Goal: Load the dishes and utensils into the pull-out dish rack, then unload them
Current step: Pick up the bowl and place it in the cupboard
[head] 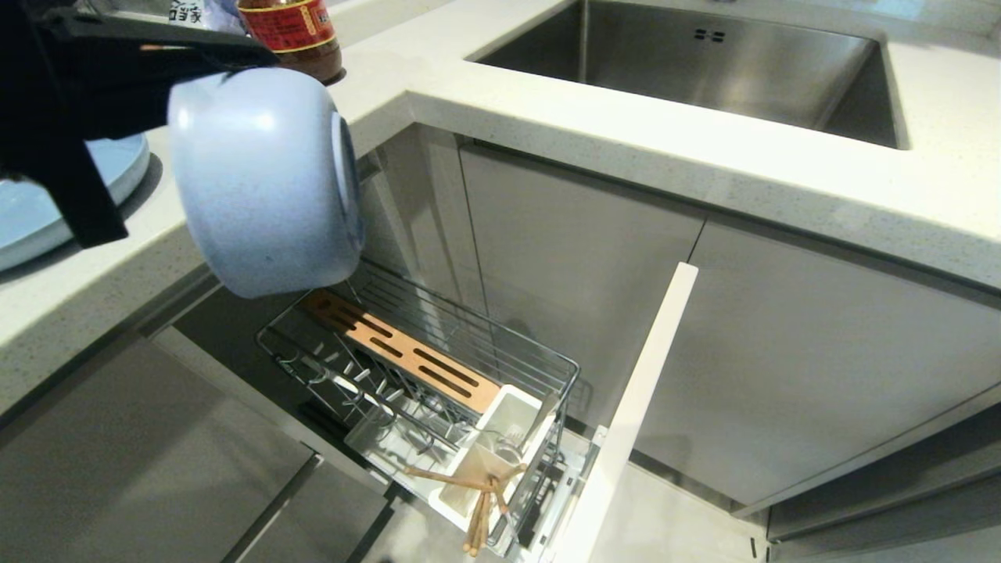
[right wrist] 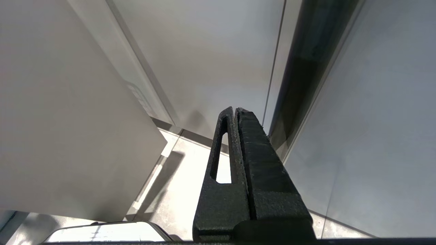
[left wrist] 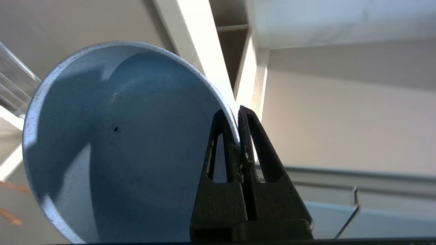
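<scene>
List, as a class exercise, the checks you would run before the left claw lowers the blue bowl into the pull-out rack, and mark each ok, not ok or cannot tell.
1. Grip: left claw is shut on the rim of the bowl, one finger inside and one outside: ok.
2. Bowl over the rack: it hangs tipped on its side above the back end of the pull-out rack: ok.
3. Rack pulled out: ok.
4. Free prongs: nothing stands among them: ok.
5. Utensil cup: chopsticks lean out over the rack's front, away from the bowl: ok.
6. Right claw: shut, parked by the cabinet fronts: ok.
7. Plate on the counter, not yet loaded: not ok.
</scene>
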